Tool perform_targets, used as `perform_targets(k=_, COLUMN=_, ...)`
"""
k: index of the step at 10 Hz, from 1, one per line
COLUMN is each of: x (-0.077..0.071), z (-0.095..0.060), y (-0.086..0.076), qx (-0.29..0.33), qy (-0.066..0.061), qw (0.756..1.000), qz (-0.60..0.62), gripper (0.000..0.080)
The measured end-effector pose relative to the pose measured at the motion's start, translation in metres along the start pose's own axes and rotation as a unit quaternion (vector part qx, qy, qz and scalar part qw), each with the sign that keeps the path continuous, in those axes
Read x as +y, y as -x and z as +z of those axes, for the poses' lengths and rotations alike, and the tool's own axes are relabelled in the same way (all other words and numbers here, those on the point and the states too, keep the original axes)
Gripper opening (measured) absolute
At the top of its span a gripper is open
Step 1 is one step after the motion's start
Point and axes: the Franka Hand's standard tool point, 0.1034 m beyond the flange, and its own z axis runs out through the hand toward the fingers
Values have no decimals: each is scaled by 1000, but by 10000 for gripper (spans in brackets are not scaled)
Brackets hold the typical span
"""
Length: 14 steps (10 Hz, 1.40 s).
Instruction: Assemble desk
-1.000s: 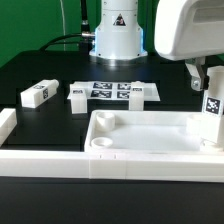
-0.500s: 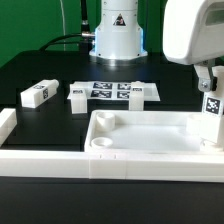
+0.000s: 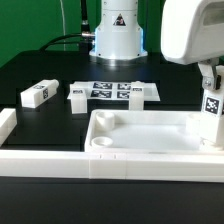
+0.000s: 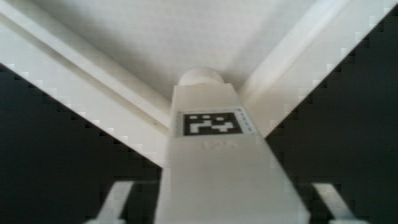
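1. Desk top: one white tray with a raised rim. It lies on the black table at the front of the exterior view, toward its right, where the frame cuts off its end. Two round corner sockets show; the other corners are hidden or out of frame.
2. Upright leg: one white block with a square black-and-white tag on its face. It stands in the tray's corner at the exterior view's right, its foot hidden behind the rim.
3. Gripper: jaws closed on the leg. The pale fingers flank the upright leg with a dark pad against it on each side; only their tips show.
4. Loose legs: three white blocks lying on the table behind the tray. One lies apart; two lie at either end of the marker board.
5. Rails: two white ones in view, both cut off.
6. Arm housing: cropped.
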Motion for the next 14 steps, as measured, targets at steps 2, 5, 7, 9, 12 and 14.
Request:
perform_targets(k=2, x=0, z=0, y=1, qx=2, qy=-6, qw=996, qz=94, gripper=290)
perform_targets(k=5, x=2, z=1, y=2, qx=4, qy=-15, qw=974, qz=224, gripper=290)
perform_targets(k=7, x=3, z=1, y=2, qx=5, qy=-21, qw=952, qz=306, gripper=290)
perform_targets(k=9, x=3, z=1, y=2, qx=4, qy=-20, qw=920, qz=392, gripper=290)
perform_targets(k=12, x=3, z=1, y=2, qx=1, qy=-24, qw=867, qz=498, gripper=290)
perform_targets(k=14, x=3, z=1, y=2, qx=-1, qy=-24, qw=830, qz=558, gripper=290)
